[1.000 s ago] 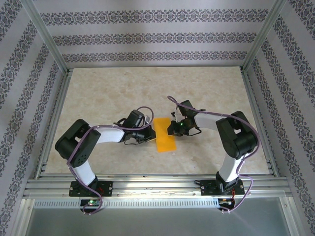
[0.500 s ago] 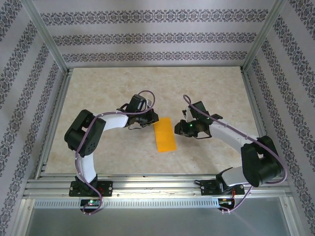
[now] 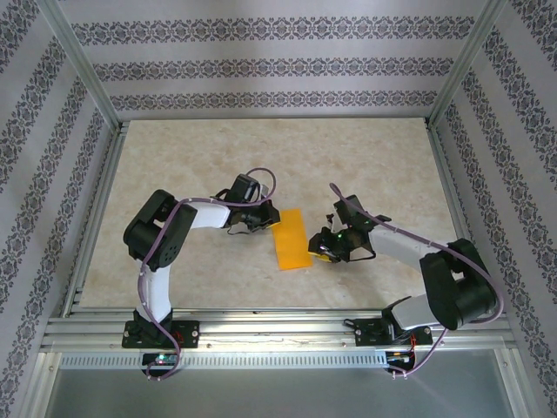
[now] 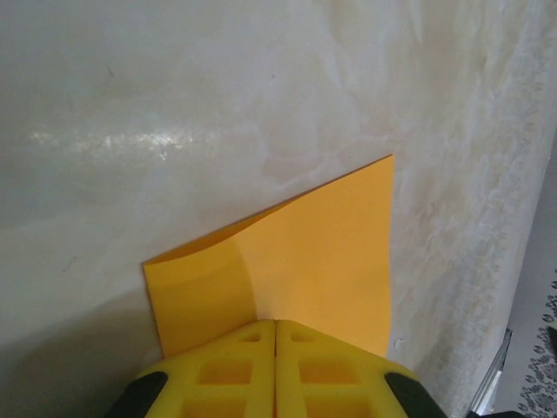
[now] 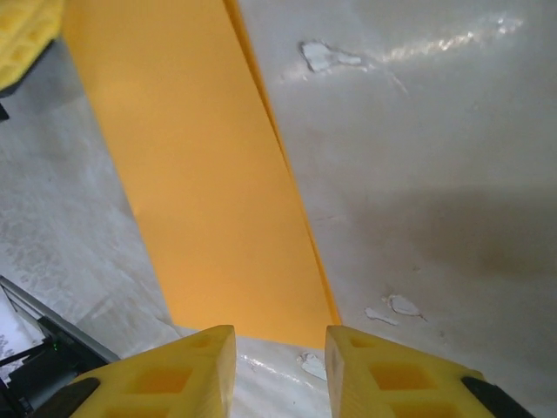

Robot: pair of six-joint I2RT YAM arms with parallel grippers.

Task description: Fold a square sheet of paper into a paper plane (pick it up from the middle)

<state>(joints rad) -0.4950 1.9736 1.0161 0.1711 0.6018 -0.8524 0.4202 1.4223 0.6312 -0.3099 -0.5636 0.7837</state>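
Mid-tabletop (image 3: 174, 157): the square sheet of paper (image 3: 291, 239) lies flat as a narrow oblong, long axis running roughly 12 to 6 with a slight lean. In the right wrist view the sheet (image 5: 200, 174) shows two layers along one long edge, so I take it as already doubled over once.

Left pincer (image 3: 264, 219) sits at the sheet's 10 o'clock corner. In its own wrist view the left pincer (image 4: 276, 324) has its jaws pressed together with no gap, tips down on the near edge of the paper (image 4: 322, 252). Likely purpose: pinning the sheet so it cannot slide while the other arm works (a judgement only). The paper bows up slightly just ahead of the tips.

Right pincer (image 3: 322, 251) stands just off the sheet at about 4 o'clock. In its wrist view the right pincer (image 5: 280, 333) has its jaws partly apart with nothing between them, and the paper's short edge lies just ahead.

Hard to make out:
- Whether the left tips clamp a layer or merely press on it; the contact is hidden under the fingers.
- The crease side of the sheet, from overhead.
- The sheet's 6 o'clock edge, cut off by the fingers in the left wrist view.
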